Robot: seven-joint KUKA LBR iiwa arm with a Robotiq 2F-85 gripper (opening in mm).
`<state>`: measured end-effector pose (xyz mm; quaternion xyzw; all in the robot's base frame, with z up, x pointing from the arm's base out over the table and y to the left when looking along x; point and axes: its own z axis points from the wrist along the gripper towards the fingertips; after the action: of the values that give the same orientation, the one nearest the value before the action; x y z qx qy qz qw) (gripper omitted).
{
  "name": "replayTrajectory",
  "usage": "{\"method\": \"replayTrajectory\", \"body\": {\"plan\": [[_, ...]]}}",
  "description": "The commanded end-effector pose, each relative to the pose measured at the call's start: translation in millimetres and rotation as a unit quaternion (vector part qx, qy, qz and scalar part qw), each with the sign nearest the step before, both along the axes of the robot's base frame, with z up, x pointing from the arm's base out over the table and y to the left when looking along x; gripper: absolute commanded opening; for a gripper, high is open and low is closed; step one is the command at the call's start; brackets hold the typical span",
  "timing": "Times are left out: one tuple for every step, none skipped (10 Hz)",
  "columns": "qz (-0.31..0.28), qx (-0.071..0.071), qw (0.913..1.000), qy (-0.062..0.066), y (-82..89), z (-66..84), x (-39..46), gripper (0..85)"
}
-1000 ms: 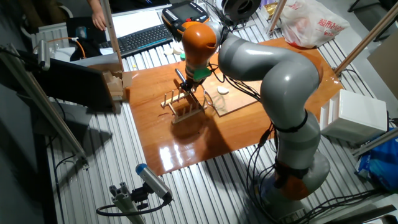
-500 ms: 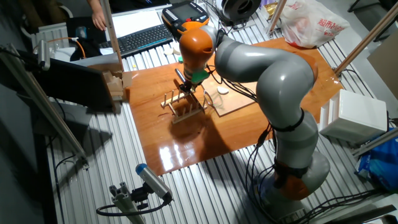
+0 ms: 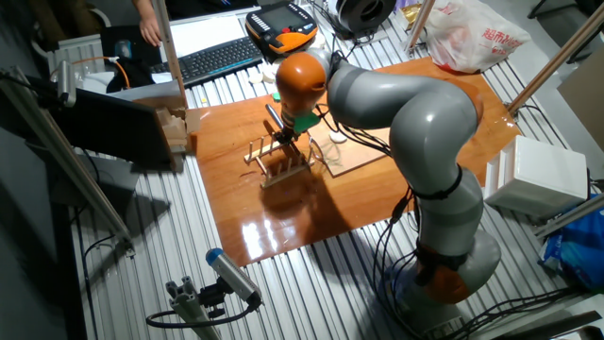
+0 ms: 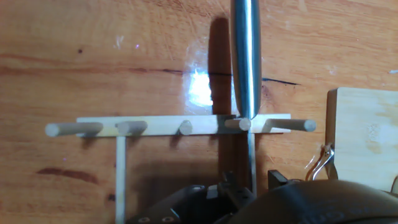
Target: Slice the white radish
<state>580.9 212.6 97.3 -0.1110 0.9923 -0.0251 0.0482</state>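
The white radish (image 3: 337, 138) is a small pale oval lying on the light cutting board (image 3: 354, 156), right of the arm's hand. In the hand view only the board's corner (image 4: 364, 143) shows, and the radish is out of frame. A steel knife handle (image 4: 246, 62) comes down from the top edge, its narrow end resting at the pegs of a wooden rack (image 4: 180, 126). My gripper (image 4: 249, 180) sits just below the rack rail, with dark fingertips (image 4: 225, 180) apart on either side of the knife's thin blade. In the fixed view the gripper (image 3: 286, 137) hovers over the rack (image 3: 281, 162).
A stack of wooden blocks (image 3: 175, 127) stands at the left edge of the wooden tabletop (image 3: 283, 217). Behind it are a keyboard (image 3: 212, 59) and a teach pendant (image 3: 281, 24). A plastic bag (image 3: 472, 38) lies at the back right, and a metal clip (image 4: 322, 163) hangs at the board's corner.
The arm's elbow has swung a little to the left and the orange wrist has dipped slightly toward the rack. The rack, board and radish have not moved.
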Motion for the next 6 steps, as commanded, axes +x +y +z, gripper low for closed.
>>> {"method": "replayTrajectory", "body": {"plan": [[0.001, 0.004, 1.0000, -0.004, -1.0, -4.4, 1.0, 34.0], [0.003, 0.006, 1.0000, -0.005, -0.7, -8.0, 2.4, 34.0], [0.005, 0.007, 0.9999, -0.005, -1.0, -8.9, 2.7, 34.0], [0.008, 0.007, 0.9999, -0.005, -1.0, -9.0, 2.8, 17.0], [0.012, 0.009, 0.9999, -0.003, -1.0, -9.2, 2.8, 17.0], [0.017, 0.016, 0.9997, 0.005, -0.9, -9.5, 2.8, 0.0]]}}
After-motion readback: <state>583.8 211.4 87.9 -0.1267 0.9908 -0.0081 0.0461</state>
